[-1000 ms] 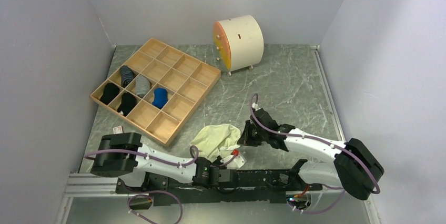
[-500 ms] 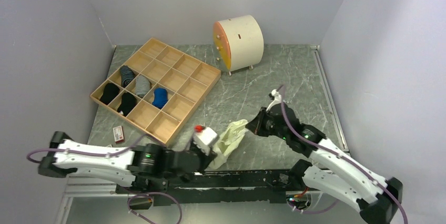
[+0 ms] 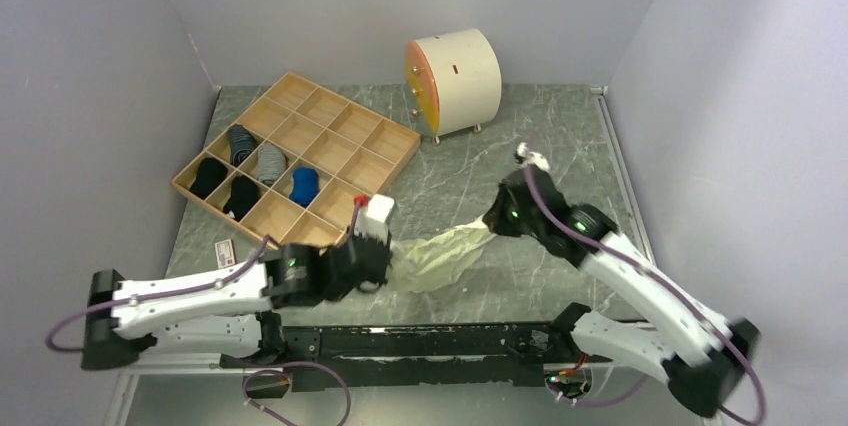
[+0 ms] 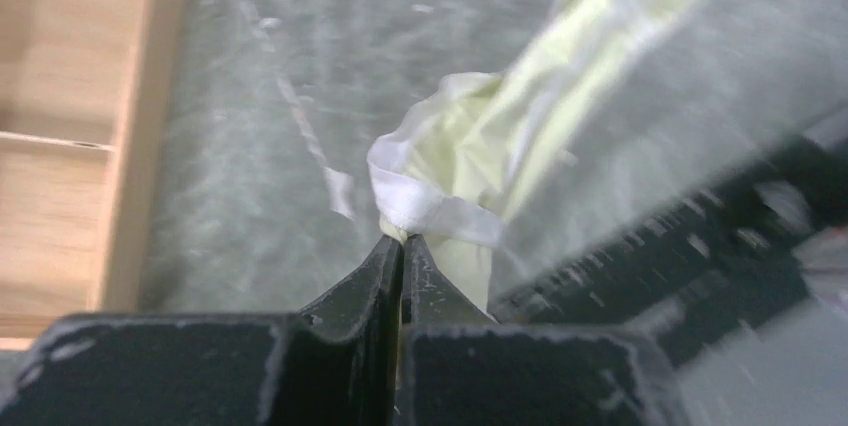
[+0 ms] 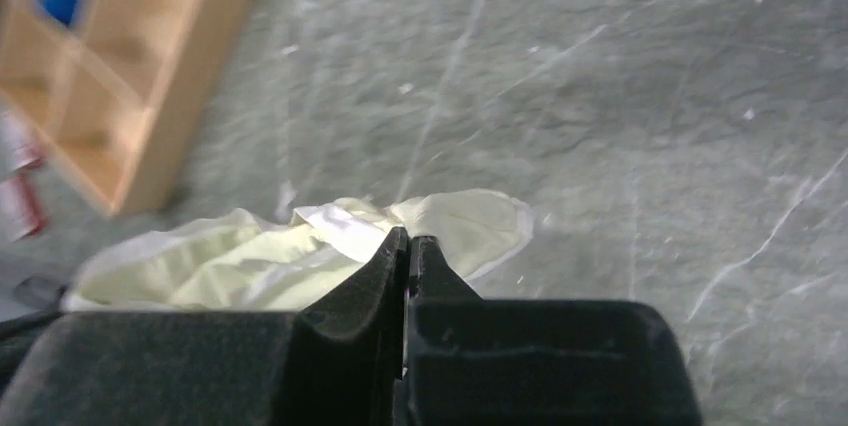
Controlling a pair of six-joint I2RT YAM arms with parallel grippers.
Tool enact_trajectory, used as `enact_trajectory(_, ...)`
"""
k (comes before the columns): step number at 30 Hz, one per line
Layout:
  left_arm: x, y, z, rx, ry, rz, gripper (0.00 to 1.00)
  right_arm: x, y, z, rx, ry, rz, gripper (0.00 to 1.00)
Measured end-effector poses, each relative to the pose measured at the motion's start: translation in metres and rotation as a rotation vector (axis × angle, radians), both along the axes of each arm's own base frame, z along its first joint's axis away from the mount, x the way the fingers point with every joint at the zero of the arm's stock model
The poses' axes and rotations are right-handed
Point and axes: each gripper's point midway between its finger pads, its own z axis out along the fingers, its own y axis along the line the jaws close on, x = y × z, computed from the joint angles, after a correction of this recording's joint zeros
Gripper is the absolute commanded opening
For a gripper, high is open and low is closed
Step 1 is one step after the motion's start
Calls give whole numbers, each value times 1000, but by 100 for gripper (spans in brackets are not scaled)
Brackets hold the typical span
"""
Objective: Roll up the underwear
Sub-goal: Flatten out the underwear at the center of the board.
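Holds the underwear (image 3: 440, 254) stretched over the near middle of the table (image 3: 560, 146), left gripper (image 4: 402, 242) and right gripper (image 5: 410, 236) each pinched shut on one end, with rolling not yet begun.

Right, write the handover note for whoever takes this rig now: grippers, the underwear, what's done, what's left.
Left gripper: shut on one end of the underwear, at its white band.
Right gripper: shut on the opposite end.
Underwear: pale yellow, drawn out long between the two grippers, low over the table; whether its middle touches the table is unclear.
Done: gripped at both ends and stretched.
Left: lay it flat, then roll it. No roll started yet.
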Motion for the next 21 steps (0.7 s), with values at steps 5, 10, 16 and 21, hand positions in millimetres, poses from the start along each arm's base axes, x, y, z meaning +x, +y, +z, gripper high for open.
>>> enact_trajectory(5,87,30,-54,58,118,203,5,73,-14,-79,-114,213,-56,12)
enact_trajectory(10,131,34,-86,30,222,210,35,121,-32,-134,-70,348,-73,45)
enact_trajectory(16,137,30,-90,24,230,146,57,147,-30,-136,-26,284,-29,62)
enact_trajectory(21,143,24,-79,-15,195,107,56,138,-24,-128,24,197,29,60)
